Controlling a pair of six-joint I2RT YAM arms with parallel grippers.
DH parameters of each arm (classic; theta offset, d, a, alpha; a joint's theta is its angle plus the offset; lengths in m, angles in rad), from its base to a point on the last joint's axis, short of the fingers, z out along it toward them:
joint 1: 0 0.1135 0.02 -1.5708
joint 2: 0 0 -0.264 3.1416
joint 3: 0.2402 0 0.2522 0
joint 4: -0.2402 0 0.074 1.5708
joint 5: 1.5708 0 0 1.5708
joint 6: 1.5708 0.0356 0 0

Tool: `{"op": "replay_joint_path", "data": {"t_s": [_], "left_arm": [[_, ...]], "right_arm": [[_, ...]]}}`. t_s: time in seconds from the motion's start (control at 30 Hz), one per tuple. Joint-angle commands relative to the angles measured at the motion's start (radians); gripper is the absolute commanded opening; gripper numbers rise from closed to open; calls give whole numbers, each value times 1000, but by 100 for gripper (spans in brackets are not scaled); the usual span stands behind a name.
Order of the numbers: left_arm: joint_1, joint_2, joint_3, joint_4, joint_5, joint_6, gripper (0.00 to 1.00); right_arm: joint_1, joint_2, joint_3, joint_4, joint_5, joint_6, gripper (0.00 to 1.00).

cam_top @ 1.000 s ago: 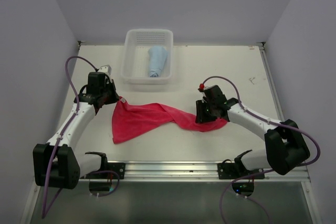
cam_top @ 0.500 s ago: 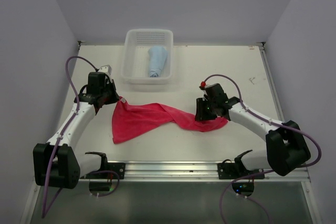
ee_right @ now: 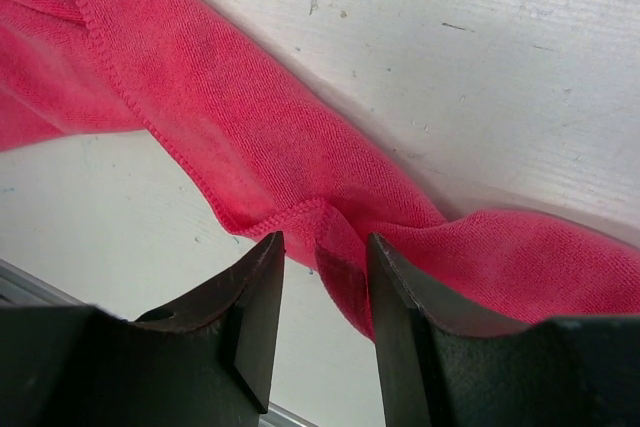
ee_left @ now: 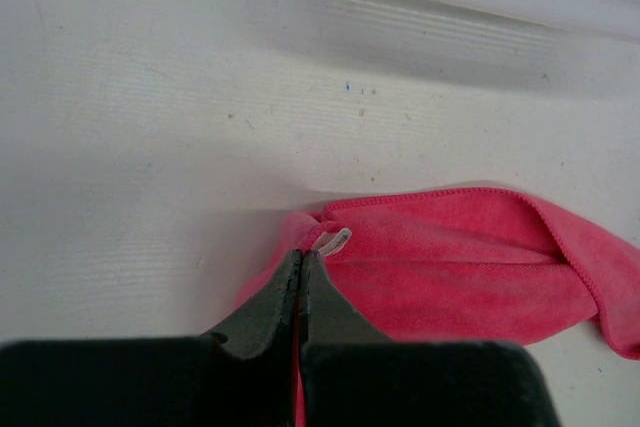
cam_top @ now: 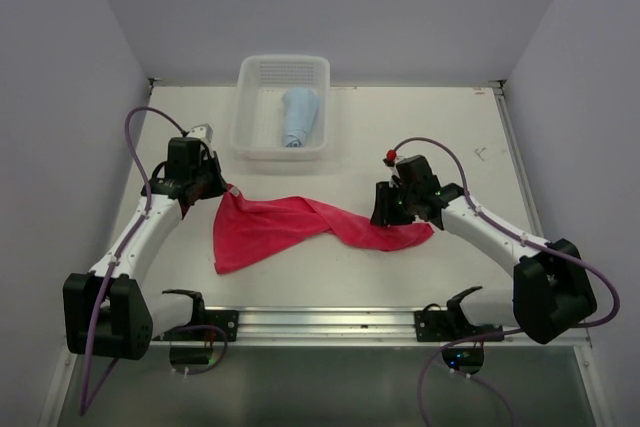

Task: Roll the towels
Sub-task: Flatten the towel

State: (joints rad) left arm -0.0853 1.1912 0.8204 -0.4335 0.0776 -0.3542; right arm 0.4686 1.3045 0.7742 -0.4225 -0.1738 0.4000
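Left gripper (ee_left: 300, 269) clenched on red towel (cam_top: 290, 225) corner; right gripper (ee_right: 322, 259) released astride a fold, which may slip free.

Red towel (cam_top: 300, 226) soft matt terry cloth, basket (cam_top: 283, 107) perforated translucent plastic, worktop (cam_top: 420, 137) matt white, faintly scuffed.

White table (cam_top: 420, 137), scuffed in places; white perforated basket (cam_top: 256, 137) standing at far edge.
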Motion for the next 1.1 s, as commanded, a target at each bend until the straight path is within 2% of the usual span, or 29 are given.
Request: {"op": "replay_joint_path", "data": {"t_s": [0.0, 0.27, 0.4, 0.53, 0.63, 0.87, 1.07], "left_arm": [[9, -1, -7, 44, 16, 24, 0], [9, 4, -7, 45, 17, 24, 0], [9, 2, -6, 45, 16, 24, 0], [9, 4, -6, 44, 11, 24, 0], [9, 4, -6, 44, 7, 26, 0], [9, -4, 2, 36, -44, 32, 0], [9, -34, 16, 27, -120, 38, 0]], "right_arm": [[-8, -16, 30, -16, -29, -12, 43], [-8, -40, 30, -73, 16, -59, 41], [-8, -48, 23, -67, 19, -59, 32], [-8, -42, 20, -47, 16, -52, 10], [-10, -37, 28, -38, 23, -44, 0], [-13, -74, 109, -97, 161, -50, 0], [-65, -116, 224, -157, 282, -58, 0]]}}
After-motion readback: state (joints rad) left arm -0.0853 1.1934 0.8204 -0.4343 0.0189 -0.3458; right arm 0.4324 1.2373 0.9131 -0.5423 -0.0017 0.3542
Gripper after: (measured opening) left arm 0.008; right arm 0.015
